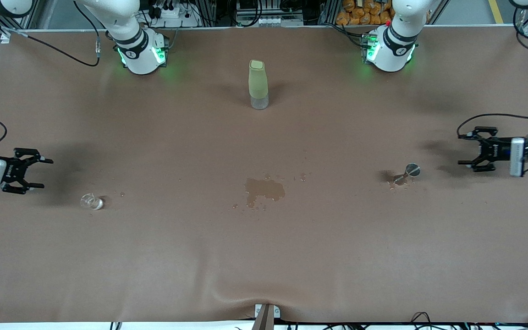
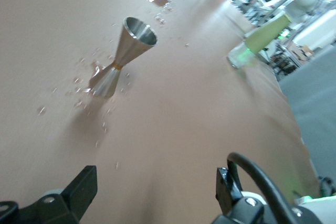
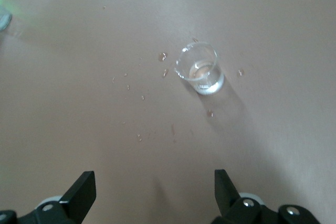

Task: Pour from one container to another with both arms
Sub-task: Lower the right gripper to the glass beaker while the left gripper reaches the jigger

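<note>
Brown cloth covers the whole counter (image 1: 154, 256), rumpled into a fold at the lower middle of the front view. At the top of that frame the two white arm bases glow green, with cables and shelving in the background above them.

The left tool (image 1: 465, 149) hangs at the right edge of the front view, over bare cloth, its fingers spread wide and grasping nothing. In the left wrist view both black fingers (image 2: 79, 190) show at the bottom of the picture, with empty cloth between them. The silver jigger (image 1: 407, 174) stands upright at mid right of the front view, well apart from that tool, ringed by small droplets; in the left wrist view the jigger (image 2: 122, 59) sits in the upper left.

The right tool (image 1: 39, 173) hangs at the left edge of the front view, likewise released and empty. The clear glass cup (image 1: 91, 201) stands upright in the lower left part of that view, near this tool but not touching it. In the right wrist view the glass cup (image 3: 200, 69) sits upper centre, with scattered drops around it.

A dark wet puddle (image 1: 264, 190) spreads at the centre of the front view, between cup and jigger. A tall pale-green bottle (image 1: 258, 85) stands upright at the upper centre, between the two bases. Nothing lies between either tool and its nearby vessel.
</note>
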Tool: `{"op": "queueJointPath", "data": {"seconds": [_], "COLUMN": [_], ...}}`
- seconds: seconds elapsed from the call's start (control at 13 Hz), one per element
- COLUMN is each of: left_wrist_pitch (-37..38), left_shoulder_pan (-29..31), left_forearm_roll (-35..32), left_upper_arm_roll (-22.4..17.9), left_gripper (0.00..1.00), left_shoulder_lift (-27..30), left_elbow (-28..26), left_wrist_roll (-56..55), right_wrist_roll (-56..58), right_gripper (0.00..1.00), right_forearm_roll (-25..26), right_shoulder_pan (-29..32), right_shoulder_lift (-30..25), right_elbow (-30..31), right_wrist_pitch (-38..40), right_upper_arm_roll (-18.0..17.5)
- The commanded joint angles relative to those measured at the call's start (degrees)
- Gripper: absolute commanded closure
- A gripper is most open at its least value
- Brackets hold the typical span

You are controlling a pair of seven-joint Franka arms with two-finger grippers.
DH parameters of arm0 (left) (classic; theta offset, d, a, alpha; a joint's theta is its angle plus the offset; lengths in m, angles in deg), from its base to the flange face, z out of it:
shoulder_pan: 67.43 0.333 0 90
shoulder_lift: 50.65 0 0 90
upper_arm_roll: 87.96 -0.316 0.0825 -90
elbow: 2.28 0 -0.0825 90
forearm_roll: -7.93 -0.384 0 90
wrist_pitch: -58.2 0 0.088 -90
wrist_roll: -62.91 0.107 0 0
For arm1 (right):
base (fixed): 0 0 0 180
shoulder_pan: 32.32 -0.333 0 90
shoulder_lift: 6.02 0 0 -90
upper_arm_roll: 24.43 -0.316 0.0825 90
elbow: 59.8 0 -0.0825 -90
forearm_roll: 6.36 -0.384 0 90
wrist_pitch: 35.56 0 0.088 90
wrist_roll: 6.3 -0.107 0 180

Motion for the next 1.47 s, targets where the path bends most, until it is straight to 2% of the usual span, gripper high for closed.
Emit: {"op": "queueJointPath", "data": {"seconds": [0.0,0.39,0.54,0.69,0.93,1.16,1.23,1.39], "left_wrist_pitch": [1.0,0.9,0.9,0.9,0.9,0.9,0.8,0.8], "left_shoulder_pan": [-0.2,-0.7,-2.8,-3.1,-3.6,-4.8,-5.1,-6.2], "left_forearm_roll": [2.8,10.7,14.2,15.4,16.2,17.6,18.4,18.8], "left_upper_arm_roll": [1.9,2.3,2.4,2.4,2.4,2.4,2.4,2.4], "left_gripper": [0.0,0.0,0.1,0.1,0.1,0.14,0.19,0.2], "left_shoulder_lift": [-3.2,-10.9,-13.4,-13.5,-13.7,-14.0,-14.4,-14.5], "left_elbow": [1.7,1.9,4.6,4.7,4.8,4.7,4.7,4.7], "left_wrist_roll": [10.9,31.6,39.7,41.0,43.7,44.2,44.1,44.2], "right_wrist_roll": [11.9,33.3,37.0,37.3,37.5,38.9,39.9,43.3], "right_gripper": [0.0,0.0,0.0,0.0,0.0,0.0,0.0,0.0], "right_forearm_roll": [-6.0,-17.5,-19.5,-22.0,-28.7,-29.5,-30.6,-33.6], "right_shoulder_pan": [0.8,0.5,0.9,1.7,2.7,2.7,2.7,2.9], "right_shoulder_lift": [2.7,6.3,8.0,10.8,15.1,15.4,15.6,16.0], "right_elbow": [-1.0,-1.1,-1.1,-1.4,-1.9,-2.1,-2.3,-2.5], "right_wrist_pitch": [-0.9,-1.0,0.1,3.2,5.4,6.0,6.4,6.7], "right_upper_arm_roll": [-0.8,-0.9,-0.9,-0.9,-1.0,-1.1,-1.1,-1.1]}}
